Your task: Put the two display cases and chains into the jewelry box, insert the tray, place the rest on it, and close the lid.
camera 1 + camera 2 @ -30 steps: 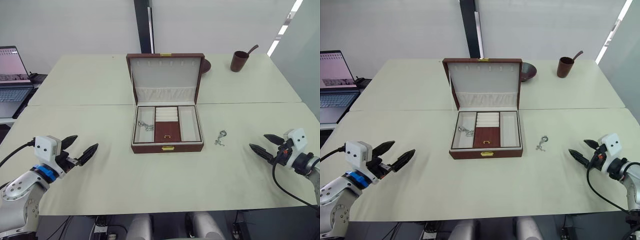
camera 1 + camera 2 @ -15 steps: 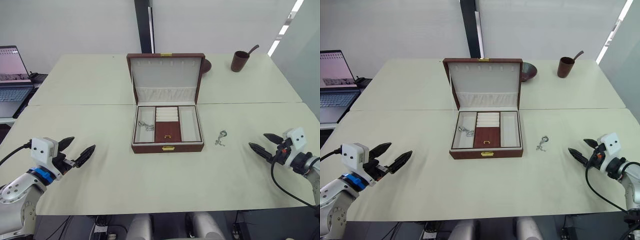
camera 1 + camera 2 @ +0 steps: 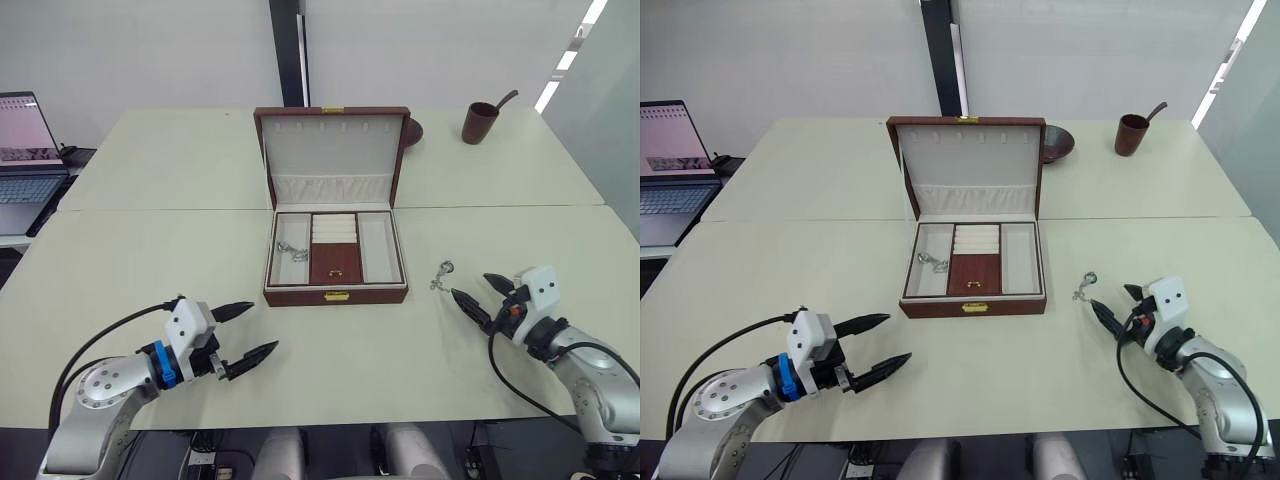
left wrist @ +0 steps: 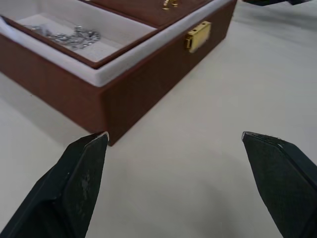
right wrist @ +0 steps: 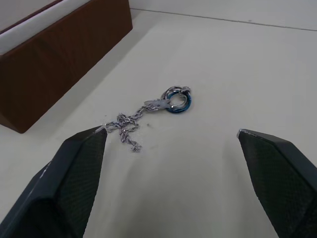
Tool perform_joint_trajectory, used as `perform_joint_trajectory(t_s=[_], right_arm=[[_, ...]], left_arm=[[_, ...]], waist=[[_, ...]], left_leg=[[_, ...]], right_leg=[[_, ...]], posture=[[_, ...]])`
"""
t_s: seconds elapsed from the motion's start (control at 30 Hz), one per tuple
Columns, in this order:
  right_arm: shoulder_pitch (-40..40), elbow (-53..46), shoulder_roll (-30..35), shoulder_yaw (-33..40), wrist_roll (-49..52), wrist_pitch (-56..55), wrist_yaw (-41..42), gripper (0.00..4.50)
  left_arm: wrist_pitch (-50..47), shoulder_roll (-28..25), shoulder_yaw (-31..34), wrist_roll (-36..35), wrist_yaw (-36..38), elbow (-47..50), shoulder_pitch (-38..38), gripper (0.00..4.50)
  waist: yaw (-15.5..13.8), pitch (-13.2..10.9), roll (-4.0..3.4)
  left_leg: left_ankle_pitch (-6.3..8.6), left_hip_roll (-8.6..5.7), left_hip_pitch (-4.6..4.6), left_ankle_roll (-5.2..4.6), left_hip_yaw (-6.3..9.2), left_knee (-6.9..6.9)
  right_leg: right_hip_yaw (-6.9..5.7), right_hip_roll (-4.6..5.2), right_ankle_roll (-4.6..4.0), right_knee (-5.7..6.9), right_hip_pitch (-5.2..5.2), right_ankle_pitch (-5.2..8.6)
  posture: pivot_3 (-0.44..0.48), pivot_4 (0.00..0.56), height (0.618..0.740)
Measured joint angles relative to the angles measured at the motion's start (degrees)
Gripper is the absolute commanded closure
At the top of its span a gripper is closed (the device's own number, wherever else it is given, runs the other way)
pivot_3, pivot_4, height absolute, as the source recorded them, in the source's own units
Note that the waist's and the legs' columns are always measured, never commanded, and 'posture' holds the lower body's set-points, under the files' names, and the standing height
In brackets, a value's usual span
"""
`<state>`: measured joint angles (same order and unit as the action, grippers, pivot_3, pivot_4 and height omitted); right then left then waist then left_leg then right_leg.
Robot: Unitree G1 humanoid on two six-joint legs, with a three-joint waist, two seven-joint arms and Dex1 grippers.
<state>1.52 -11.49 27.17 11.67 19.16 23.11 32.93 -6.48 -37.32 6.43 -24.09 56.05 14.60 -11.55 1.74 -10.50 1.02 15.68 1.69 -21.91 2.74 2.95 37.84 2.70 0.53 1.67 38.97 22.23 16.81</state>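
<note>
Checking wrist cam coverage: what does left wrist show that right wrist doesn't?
Left wrist alone: the gold clasp, the tray seated in the box, and a chain lying in a cream compartment, beyond the open left gripper.

Right wrist alone: a second chain loose on the table, with its ring, lying between the fingers of the open right gripper.

Both: the jewelry box, seen as a brown outer wall, on the cream tabletop.

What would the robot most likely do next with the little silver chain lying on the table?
Probably ease the right gripper forward and down over the thin silver chain, then close. Its two black fingers are spread wide with the chain lying between and just ahead of them, beside the reddish-brown jewelry box, whose tray is already seated.
</note>
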Motion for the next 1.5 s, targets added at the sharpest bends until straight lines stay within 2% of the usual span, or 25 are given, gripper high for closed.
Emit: perform_joint_trajectory(t_s=[0.27,0.4,0.57,0.73,1.0,1.17,1.27,1.37,1.5], right_arm=[[-1.1,-2.4,-4.9,-4.4,-4.1,4.2,-9.9,0.03],[-1.7,-3.1,-6.5,-5.8,-5.5,4.8,-12.6,0.03],[-2.8,-3.1,-8.4,-7.7,-7.4,5.0,-14.7,0.03],[-4.7,-3.0,-9.8,-10.4,-9.6,6.2,-16.5,0.03],[-6.8,-1.4,-11.8,-11.7,-12.0,7.1,-18.8,0.03],[-7.3,-1.2,-12.6,-11.1,-11.9,8.0,-19.5,0.03],[-7.3,-1.2,-12.5,-10.9,-12.0,8.4,-19.6,0.62],[-7.3,-1.2,-12.2,-10.4,-12.2,8.7,-20.0,1.70],[-7.2,-1.3,-12.2,-10.3,-12.2,8.7,-20.1,2.59]], left_arm=[[1.1,1.5,-7.2,1.0,1.2,6.5,2.0,0.00],[3.0,2.5,-9.3,2.2,1.2,6.6,2.6,0.00],[6.4,5.1,-12.8,4.6,1.1,3.7,3.5,0.00],[16.4,10.2,-15.5,9.4,0.4,-5.3,3.8,0.00],[26.0,10.1,-14.9,9.5,1.5,-11.8,1.4,0.00],[26.9,9.8,-14.4,7.9,2.2,-12.2,0.9,0.00],[26.8,9.3,-14.3,6.9,2.4,-11.9,0.7,0.00],[26.4,8.7,-14.2,5.8,2.7,-10.2,0.0,0.00],[25.6,8.2,-14.2,4.9,3.1,-8.3,-0.7,0.00]], waist=[[0.0,0.0,-0.01],[0.1,0.0,-0.02],[0.2,0.0,0.00],[0.3,0.0,-0.02],[0.3,0.2,0.07],[0.2,0.3,0.14],[0.2,0.3,0.17],[0.1,0.4,0.21],[0.1,0.4,0.23]], left_leg=[[0.00,0.01,0.00,0.00,-0.01,-0.01],[0.00,0.03,0.02,0.00,0.01,-0.01],[0.00,0.03,0.02,0.00,0.02,0.00],[0.00,0.03,0.02,-0.01,0.00,0.00],[0.00,0.06,0.08,-0.01,-0.02,0.01],[0.00,0.05,0.06,-0.01,0.00,0.01],[0.00,0.05,0.06,-0.01,0.01,0.01],[0.00,0.05,0.06,-0.01,0.04,-0.01],[0.00,0.05,0.06,-0.01,0.03,0.00]], right_leg=[[0.01,-0.01,0.00,0.00,0.01,0.00],[0.01,-0.06,0.00,0.00,0.00,0.00],[0.00,-0.06,0.00,0.00,0.00,0.01],[0.02,-0.08,-0.01,0.00,0.01,0.00],[0.04,-0.09,-0.01,0.01,-0.02,0.00],[0.02,-0.08,-0.01,0.01,-0.03,0.00],[0.01,-0.08,-0.01,0.01,-0.03,0.00],[-0.02,-0.08,-0.01,0.01,-0.03,0.01],[-0.01,-0.08,-0.01,0.01,-0.05,0.01]], posture=[[0.000,0.150,0.740],[0.000,0.150,0.740],[0.000,0.150,0.740],[0.000,0.150,0.740],[0.000,0.150,0.740],[0.000,0.150,0.740],[0.000,0.150,0.740],[0.000,0.150,0.740],[0.000,0.150,0.740]])
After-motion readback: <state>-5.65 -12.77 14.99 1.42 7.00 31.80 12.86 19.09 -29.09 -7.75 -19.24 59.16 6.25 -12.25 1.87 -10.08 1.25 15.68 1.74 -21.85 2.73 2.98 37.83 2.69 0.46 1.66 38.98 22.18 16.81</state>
